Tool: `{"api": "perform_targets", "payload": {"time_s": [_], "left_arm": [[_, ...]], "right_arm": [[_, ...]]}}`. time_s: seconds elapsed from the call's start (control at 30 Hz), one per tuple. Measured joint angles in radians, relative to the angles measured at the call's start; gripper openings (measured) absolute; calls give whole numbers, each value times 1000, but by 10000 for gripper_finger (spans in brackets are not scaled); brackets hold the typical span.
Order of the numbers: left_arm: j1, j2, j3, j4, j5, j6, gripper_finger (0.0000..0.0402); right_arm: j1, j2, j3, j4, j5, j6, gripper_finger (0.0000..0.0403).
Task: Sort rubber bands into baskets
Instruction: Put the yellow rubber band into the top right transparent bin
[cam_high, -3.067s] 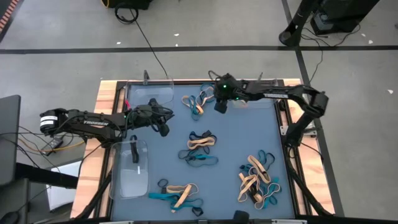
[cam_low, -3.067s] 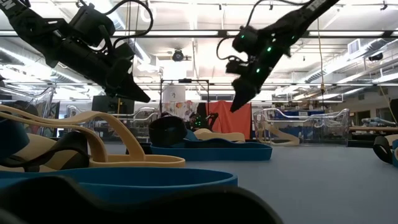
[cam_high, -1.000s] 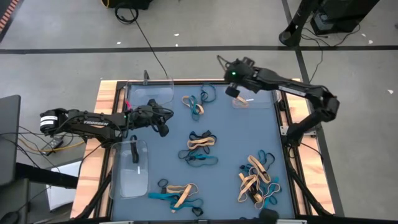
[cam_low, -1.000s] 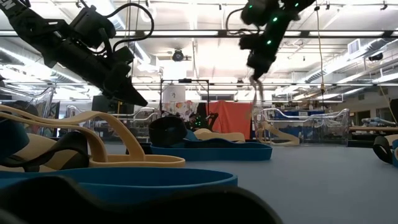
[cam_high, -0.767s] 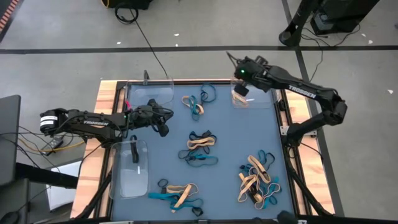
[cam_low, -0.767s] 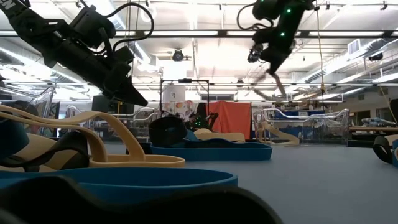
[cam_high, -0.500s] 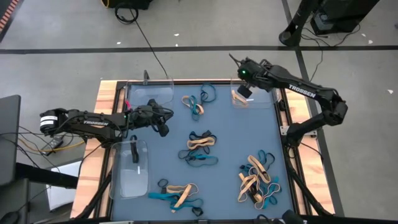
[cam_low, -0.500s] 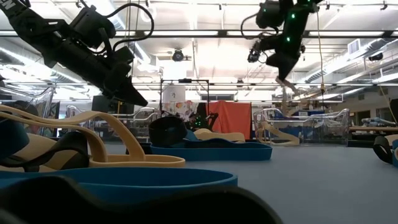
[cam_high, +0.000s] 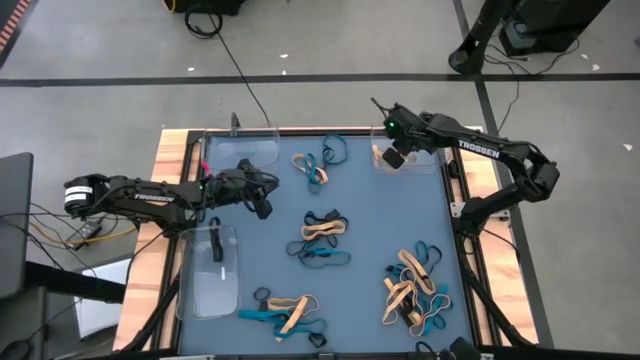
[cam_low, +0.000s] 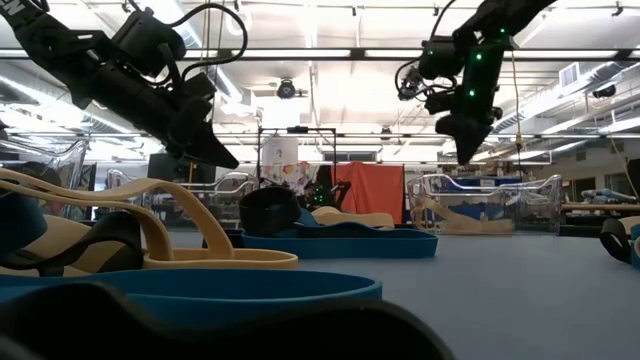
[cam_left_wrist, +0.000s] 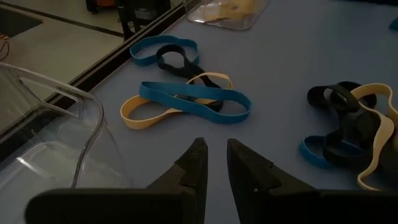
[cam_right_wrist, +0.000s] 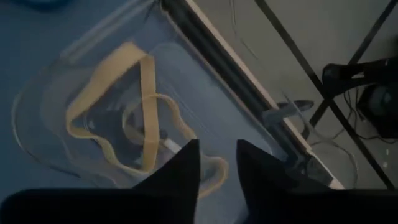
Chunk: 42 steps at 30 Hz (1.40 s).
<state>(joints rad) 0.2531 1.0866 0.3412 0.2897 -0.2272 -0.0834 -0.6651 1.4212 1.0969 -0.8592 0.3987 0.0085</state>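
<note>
— Below my right pincer (cam_high: 391, 158), fingers parted and empty: a basket (cam_right_wrist: 43, 93) holding tan bands (cam_right_wrist: 134, 118).
— Next pick?
— Nearest cluster (cam_high: 318, 166) lies toward the left pincer (cam_high: 262, 207), nearly closed, empty.

left arm (cam_high: 150, 194): matte black, slim segments, white TROSSEN lettering, pale cap at its base end, loose black cables | right arm (cam_high: 470, 150): same black build and lettering, green lights near wrist | fingers (cam_left_wrist: 193, 168): dark, wedge-shaped, seemingly plastic
</note>
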Motion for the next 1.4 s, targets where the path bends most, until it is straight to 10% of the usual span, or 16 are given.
{"api": "perform_targets", "payload": {"time_s": [0.3, 0.73, 1.4], "left_arm": [[0, 0, 0, 12, 0, 0, 65], [0, 0, 0, 13, -1, 0, 65], [0, 0, 0, 8, -1, 1, 65]], "right_arm": [[47, 0, 0, 215, -178, -13, 198], [214, 20, -7, 431, -277, 16, 171], [272, 508, 111, 634, -448, 216, 168]]}}
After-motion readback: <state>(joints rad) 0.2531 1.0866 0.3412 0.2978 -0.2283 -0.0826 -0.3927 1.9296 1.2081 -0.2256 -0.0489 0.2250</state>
